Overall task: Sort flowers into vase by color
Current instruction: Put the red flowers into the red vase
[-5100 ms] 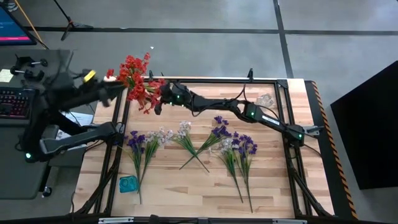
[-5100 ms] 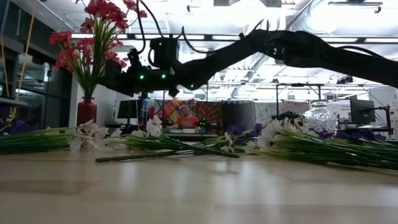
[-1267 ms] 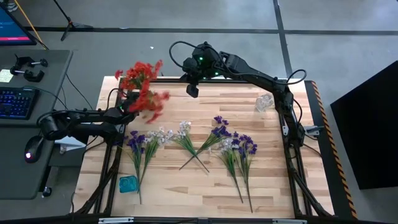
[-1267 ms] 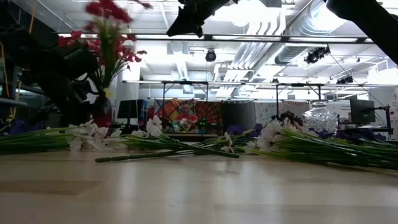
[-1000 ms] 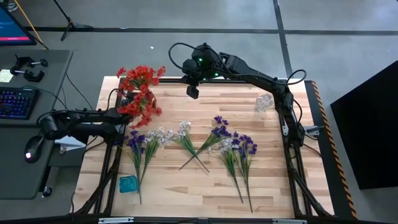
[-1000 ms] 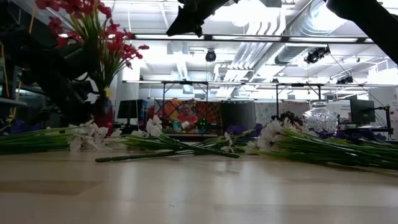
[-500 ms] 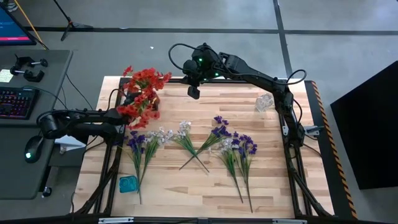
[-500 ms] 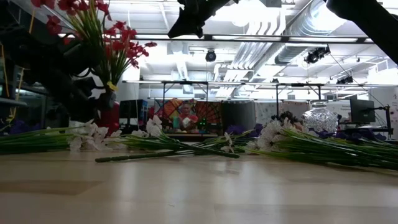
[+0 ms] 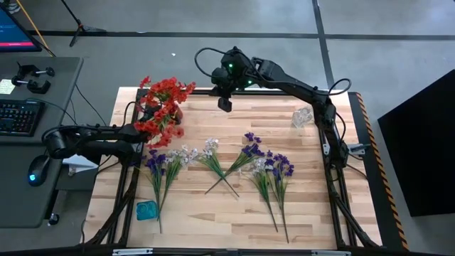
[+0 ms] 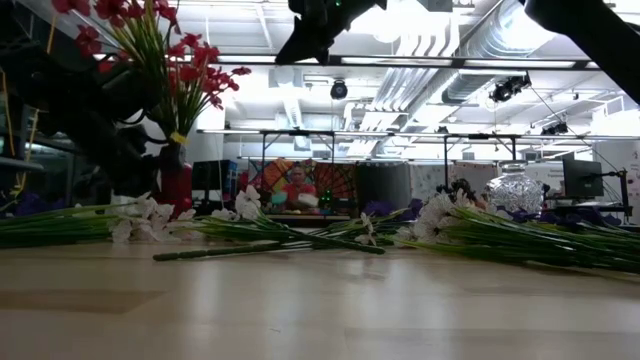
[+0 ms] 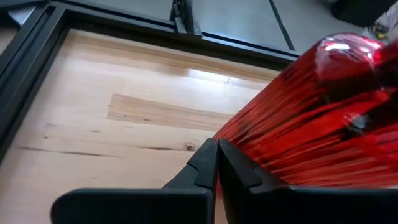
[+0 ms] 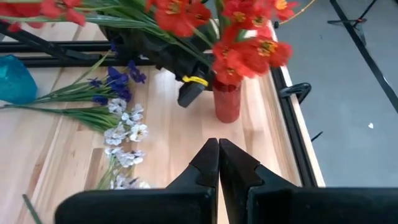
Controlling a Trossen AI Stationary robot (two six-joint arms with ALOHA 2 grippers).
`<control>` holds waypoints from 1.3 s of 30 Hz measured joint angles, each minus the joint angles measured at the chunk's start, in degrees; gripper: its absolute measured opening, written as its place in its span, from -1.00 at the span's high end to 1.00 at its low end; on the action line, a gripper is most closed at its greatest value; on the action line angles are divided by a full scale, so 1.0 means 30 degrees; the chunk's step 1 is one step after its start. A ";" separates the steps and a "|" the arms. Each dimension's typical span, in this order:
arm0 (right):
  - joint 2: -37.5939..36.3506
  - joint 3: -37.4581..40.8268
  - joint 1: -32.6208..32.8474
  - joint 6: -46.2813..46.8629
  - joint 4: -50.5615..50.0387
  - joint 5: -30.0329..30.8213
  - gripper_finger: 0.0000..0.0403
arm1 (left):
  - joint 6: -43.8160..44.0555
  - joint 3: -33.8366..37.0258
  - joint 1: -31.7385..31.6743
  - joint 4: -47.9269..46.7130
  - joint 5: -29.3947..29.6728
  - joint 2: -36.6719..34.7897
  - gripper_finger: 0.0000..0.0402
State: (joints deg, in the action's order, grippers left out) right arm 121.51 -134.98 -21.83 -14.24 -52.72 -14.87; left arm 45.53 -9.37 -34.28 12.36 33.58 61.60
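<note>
Red flowers stand in the red vase at the table's far-left corner, so that colour looks done. Purple and white sprigs lie mid-table, unsorted. Left gripper, fingers together, sits beside the vase; right gripper, fingers together, hangs empty over the far edge.

Table: light wood planks inside a black frame. Floor: grey, beyond the table. Side desk: carries a keyboard, with a mouse close by. Person: seated at a far workstation in the low view.
</note>
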 joint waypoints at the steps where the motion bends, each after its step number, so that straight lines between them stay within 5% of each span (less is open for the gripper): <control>1: 0.0000 0.0000 -0.0103 -0.0065 -0.0062 -0.0016 1.00 | 0.0264 0.0000 0.0000 0.0000 0.0007 0.0000 1.00; 26: 0.0000 0.0000 -0.1528 -0.1339 -0.0345 -0.1640 1.00 | 0.1163 -0.2339 0.0333 -0.1782 -0.0070 0.0000 1.00; 39: 0.0000 0.0000 -0.1609 -0.1412 -0.0345 -0.1792 1.00 | 0.0884 -0.2339 0.0338 -0.2314 -0.2308 -0.0051 1.00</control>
State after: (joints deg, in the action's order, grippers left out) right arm 121.51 -134.98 -26.65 -18.48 -53.76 -20.25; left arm 48.18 -16.38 -33.27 5.42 26.66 61.45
